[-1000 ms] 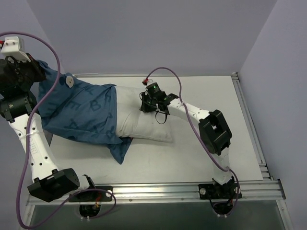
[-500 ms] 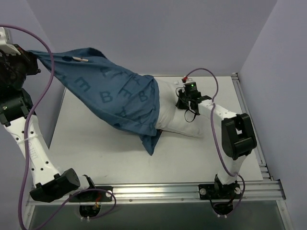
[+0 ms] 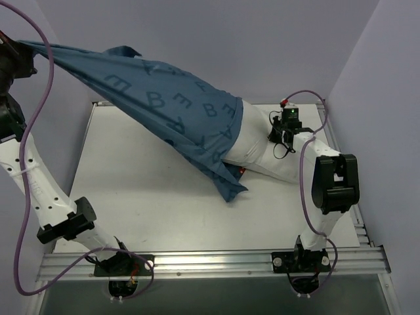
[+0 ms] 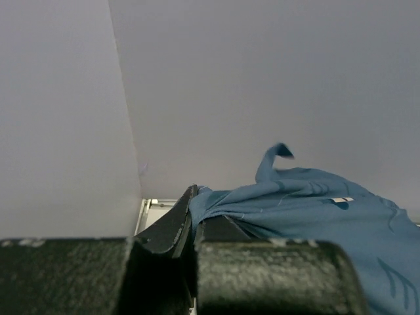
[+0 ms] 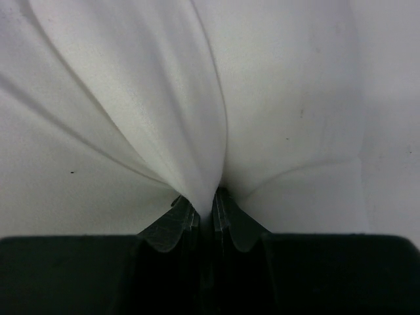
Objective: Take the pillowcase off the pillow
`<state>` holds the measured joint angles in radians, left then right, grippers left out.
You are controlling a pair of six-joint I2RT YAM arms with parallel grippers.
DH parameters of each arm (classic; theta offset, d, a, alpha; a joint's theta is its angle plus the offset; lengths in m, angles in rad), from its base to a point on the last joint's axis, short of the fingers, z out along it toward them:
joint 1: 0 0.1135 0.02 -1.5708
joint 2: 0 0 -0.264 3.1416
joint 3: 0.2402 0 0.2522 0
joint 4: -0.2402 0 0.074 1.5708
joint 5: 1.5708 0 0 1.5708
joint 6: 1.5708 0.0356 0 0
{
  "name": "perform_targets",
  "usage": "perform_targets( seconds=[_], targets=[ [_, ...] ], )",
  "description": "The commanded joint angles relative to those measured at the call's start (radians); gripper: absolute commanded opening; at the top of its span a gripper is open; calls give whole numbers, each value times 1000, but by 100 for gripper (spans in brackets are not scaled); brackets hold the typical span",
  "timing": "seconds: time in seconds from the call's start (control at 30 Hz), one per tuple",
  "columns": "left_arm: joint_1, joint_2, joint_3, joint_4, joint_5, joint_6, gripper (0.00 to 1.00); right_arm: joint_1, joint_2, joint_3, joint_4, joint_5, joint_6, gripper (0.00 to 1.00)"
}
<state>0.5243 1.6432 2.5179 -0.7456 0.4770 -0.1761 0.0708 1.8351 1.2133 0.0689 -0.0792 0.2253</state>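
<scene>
The pillowcase [image 3: 164,105] is a blue fabric sack printed with darker blue letters. It is pulled taut in a long diagonal sheet from the upper left corner of the overhead view down to the pillow [image 3: 259,141]. Its open mouth wraps the pillow's left part, and one loose corner droops to a point on the bench [image 3: 131,197] below. A small red speck shows at the hem near the pillow. It may be part of the print, but it is too small to tell.

The pillow is plain white and plump, lying aslant at the far right of the bench with its right part bare.

The left hand [image 4: 194,209] is raised high at the far left. Its jaws are pressed together on a bunched edge of the pillowcase, and the cloth fans out from the fingertips with one small flap sticking up.

The right hand [image 5: 205,209] sits at the pillow's far right end, clamped on a pinch of white fabric, and deep folds radiate from the grip.
</scene>
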Motion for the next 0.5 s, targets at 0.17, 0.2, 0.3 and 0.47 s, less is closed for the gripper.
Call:
perform_targets(
  seconds=[0.17, 0.2, 0.3, 0.47],
  targets=[
    [128, -51, 113, 394, -371, -2, 2, -235, 131, -69, -333, 430, -127, 0],
    [129, -68, 78, 417, -395, 9, 2, -249, 130, -67, -333, 433, -127, 0],
    [179, -45, 103, 440, -517, -11, 2, -334, 138, -63, -319, 372, -115, 0],
    [355, -22, 147, 413, -305, -135, 2, -344, 136, -55, -316, 340, -113, 0]
  ],
)
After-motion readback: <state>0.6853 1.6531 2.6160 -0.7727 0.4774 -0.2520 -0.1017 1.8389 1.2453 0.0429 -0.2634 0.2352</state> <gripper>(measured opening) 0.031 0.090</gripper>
